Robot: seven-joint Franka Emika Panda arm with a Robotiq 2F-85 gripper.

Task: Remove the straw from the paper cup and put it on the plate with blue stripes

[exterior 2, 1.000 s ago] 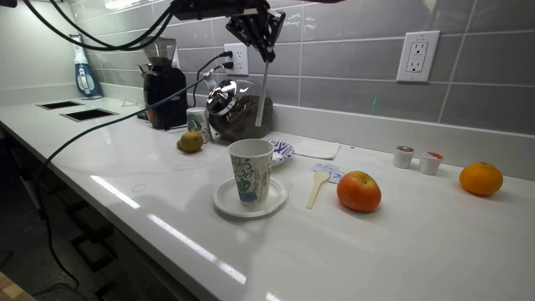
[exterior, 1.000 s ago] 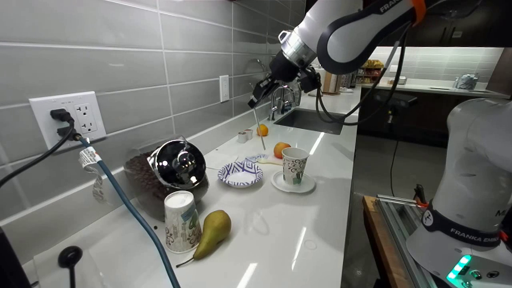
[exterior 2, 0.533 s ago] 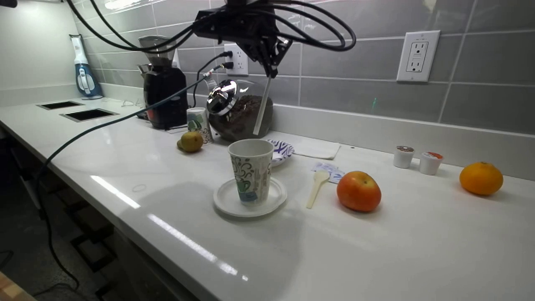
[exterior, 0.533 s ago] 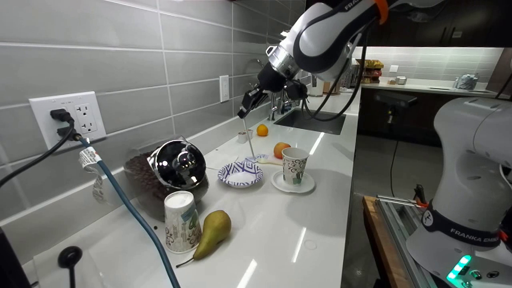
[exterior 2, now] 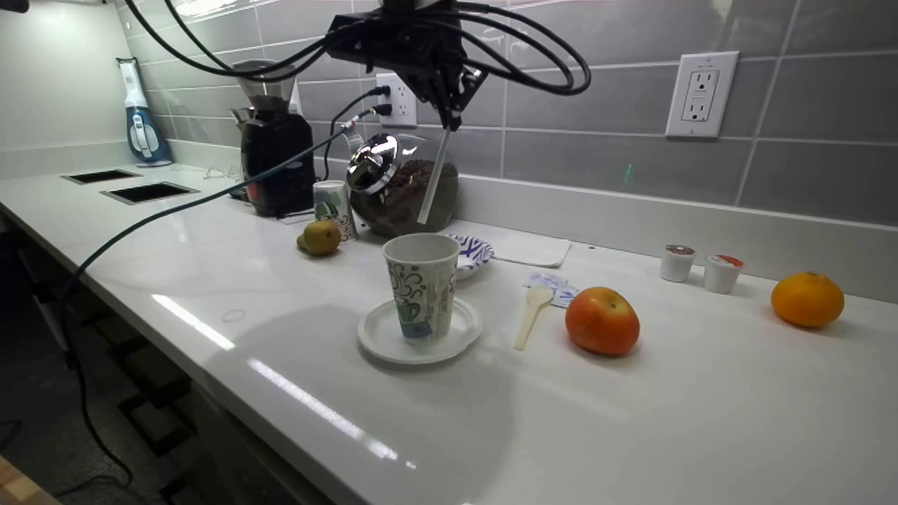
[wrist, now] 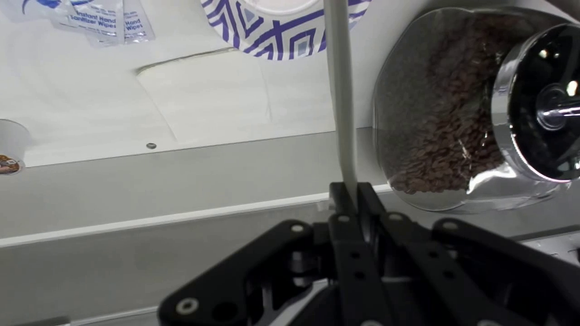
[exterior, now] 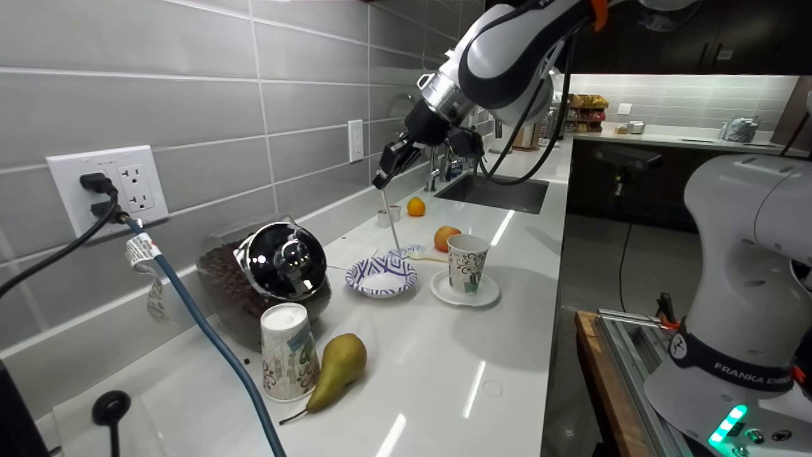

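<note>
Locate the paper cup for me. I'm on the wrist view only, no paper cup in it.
Observer: The paper cup stands upright on a plain white saucer.
Operator: Copy. The straw runs off the top of my picture. Is its free end out of the paper cup?
Observer: Yes, in both exterior views the free end hangs clear of the paper cup.
Operator: Any other paper cup I can't see?
Observer: Yes, in an exterior view: an upside-down cup beside a pear.
</note>
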